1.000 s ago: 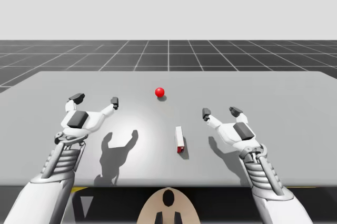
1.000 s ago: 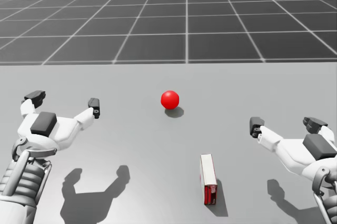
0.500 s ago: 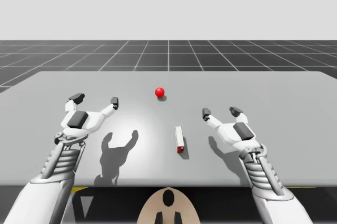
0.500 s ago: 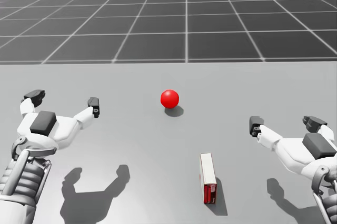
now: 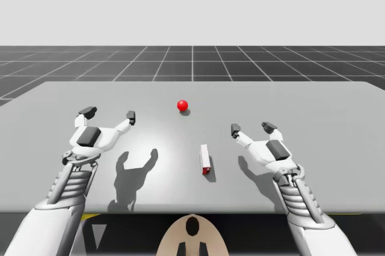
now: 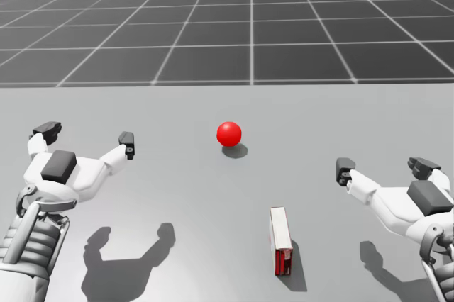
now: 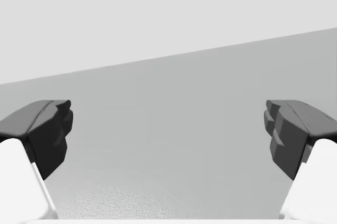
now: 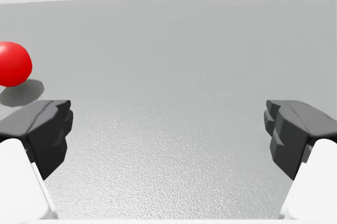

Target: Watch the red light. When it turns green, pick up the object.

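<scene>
High view: red light (image 5: 182,105) beyond white-red box (image 5: 205,159), well apart.

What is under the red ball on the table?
Under the red ball a small dark shadow lies on the grey table. The ball itself covers the spot just beneath it, so I cannot tell whether it touches the table.

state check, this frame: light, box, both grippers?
light: red, not green.
red and white box: resting on the table, touched by neither gripper, not picked up.
left gripper: open, empty, above the table.
right gripper: open, empty, above the table, beside the box and not over it.
</scene>
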Available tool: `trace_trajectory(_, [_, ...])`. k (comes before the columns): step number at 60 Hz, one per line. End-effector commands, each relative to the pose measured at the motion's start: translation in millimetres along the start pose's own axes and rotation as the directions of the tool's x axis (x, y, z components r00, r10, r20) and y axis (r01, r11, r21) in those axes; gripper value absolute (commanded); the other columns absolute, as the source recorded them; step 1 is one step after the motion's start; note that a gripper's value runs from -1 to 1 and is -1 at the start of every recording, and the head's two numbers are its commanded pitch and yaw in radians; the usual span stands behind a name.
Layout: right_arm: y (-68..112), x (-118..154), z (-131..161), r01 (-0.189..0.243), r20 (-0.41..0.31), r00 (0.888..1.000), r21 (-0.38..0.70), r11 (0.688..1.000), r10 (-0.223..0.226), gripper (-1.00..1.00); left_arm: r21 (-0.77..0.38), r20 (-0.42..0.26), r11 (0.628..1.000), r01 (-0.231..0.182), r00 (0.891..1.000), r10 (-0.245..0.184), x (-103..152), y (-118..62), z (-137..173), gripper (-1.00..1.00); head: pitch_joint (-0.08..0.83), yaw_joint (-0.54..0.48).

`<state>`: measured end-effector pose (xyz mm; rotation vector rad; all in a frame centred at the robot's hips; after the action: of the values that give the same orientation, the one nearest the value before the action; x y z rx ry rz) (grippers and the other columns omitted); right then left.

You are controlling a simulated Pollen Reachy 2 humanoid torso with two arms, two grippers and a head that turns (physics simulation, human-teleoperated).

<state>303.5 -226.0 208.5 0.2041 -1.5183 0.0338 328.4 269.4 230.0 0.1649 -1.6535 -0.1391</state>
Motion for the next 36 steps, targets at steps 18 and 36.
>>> trace_trajectory(18, [4.4, -1.9, 0.3, 0.017, 0.001, 1.000, -0.001, 1.000, -0.017, -1.00, 0.001, 0.004, 1.000, 0.002, 1.000, -0.002, 0.4, 0.2, 0.4, -1.00, 0.443, 0.08])
trace_trajectory(36, [5.0, -0.9, 1.2, 0.018, 0.006, 1.000, 0.000, 1.000, -0.018, -1.00, 0.003, 0.007, 1.000, -0.003, 1.000, 0.003, 1.6, 1.1, 1.0, -1.00, 0.559, 0.00])
